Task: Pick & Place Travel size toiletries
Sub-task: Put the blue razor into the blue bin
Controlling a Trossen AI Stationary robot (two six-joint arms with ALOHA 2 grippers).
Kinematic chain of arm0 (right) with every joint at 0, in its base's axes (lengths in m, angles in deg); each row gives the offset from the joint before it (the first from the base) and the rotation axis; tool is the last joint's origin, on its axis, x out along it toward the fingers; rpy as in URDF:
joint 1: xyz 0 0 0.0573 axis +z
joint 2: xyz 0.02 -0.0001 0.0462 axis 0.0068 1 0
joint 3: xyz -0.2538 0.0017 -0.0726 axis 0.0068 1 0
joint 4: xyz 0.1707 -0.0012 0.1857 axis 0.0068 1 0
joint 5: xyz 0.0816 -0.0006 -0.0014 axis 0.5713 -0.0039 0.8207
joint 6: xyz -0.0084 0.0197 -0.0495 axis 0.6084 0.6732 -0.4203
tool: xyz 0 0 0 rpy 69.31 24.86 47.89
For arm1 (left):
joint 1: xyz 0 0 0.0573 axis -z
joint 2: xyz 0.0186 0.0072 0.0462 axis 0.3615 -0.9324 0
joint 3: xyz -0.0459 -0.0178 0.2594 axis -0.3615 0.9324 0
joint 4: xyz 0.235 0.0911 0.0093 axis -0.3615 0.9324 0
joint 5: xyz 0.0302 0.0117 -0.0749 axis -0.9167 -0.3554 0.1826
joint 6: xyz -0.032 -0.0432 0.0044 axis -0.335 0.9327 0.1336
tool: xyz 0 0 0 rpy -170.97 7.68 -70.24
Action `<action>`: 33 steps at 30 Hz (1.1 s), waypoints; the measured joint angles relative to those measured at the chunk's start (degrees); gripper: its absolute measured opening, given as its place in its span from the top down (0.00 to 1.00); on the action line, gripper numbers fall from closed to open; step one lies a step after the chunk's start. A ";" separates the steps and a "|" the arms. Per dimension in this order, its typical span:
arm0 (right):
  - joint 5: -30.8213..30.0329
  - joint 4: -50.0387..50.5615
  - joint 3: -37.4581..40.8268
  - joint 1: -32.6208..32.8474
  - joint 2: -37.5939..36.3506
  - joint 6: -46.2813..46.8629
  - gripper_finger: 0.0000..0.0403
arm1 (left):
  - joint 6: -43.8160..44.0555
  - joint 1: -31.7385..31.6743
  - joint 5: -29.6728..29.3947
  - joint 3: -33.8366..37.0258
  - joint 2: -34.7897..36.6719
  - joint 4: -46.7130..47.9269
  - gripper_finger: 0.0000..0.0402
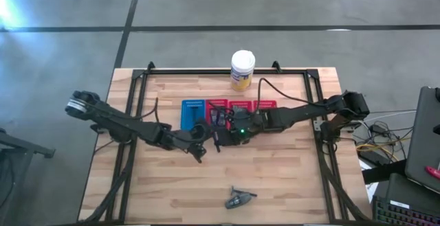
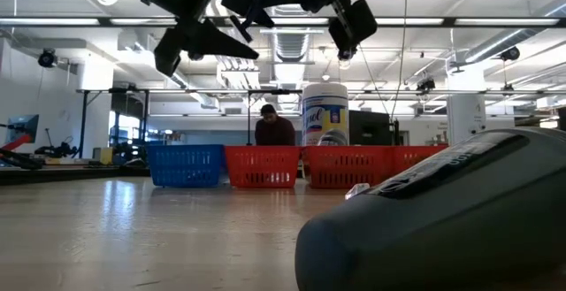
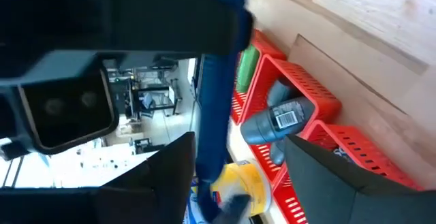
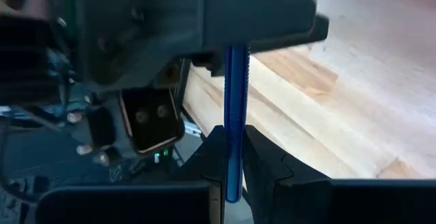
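Mid-handover above the baskets (image 1: 227, 107): both grippers meet at one blue stick (image 4: 236, 115), right gripper (image 4: 234, 163) fingers closed on it. Left gripper (image 1: 203, 142) is part open around it

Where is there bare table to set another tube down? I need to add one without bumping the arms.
Free: the near-left table, left of the grey tube, and the near-right corner beyond it. Also free: the far-left strip between the blue basket and the table's left edge. Crowded: mid-table, where the left gripper and right gripper meet over a blue stick, before the red baskets and canister.
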 joint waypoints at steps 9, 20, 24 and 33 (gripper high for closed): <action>0.47 2.93 0.11 0.00 0.00 -1.45 0.94 | -0.41 -0.13 3.41 -0.99 -0.72 2.62 0.62; 1.66 2.70 0.17 0.00 0.02 -1.77 0.94 | -0.16 -0.66 4.97 -1.00 -1.36 0.57 0.74; 1.66 2.01 0.17 -0.04 0.02 -1.82 0.94 | -0.16 -0.98 5.12 -0.99 -1.42 0.01 0.75; 1.46 0.81 0.07 -0.11 0.02 -2.56 0.84 | -0.24 -0.98 5.03 -0.99 -1.40 1.85 0.84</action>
